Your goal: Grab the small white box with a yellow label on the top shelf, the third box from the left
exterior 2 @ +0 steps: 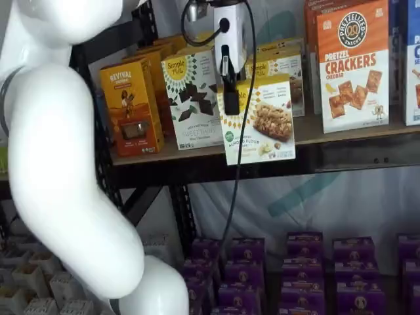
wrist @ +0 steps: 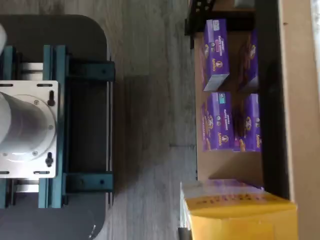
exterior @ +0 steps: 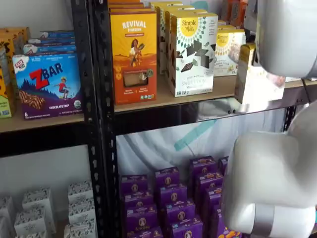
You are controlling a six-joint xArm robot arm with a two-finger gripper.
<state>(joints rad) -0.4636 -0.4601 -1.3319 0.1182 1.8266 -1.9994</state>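
We saw the white arm [exterior 2: 59, 170] filling much of both shelf views, in front of the top shelf [exterior 2: 341, 156]. The small white box [exterior 2: 259, 118] hung forward of the shelf's front beam, slightly tilted, and appeared clear of the board. The end effector [exterior 2: 230, 98] was clenched on that box from above, one black finger showing against its front face. We could not see the far finger well, so the hold may have been shallow. Our worry was slipping: a tilted box held near its top edge could swing, drop, or clip the neighbouring tall carton [exterior 2: 191, 98].
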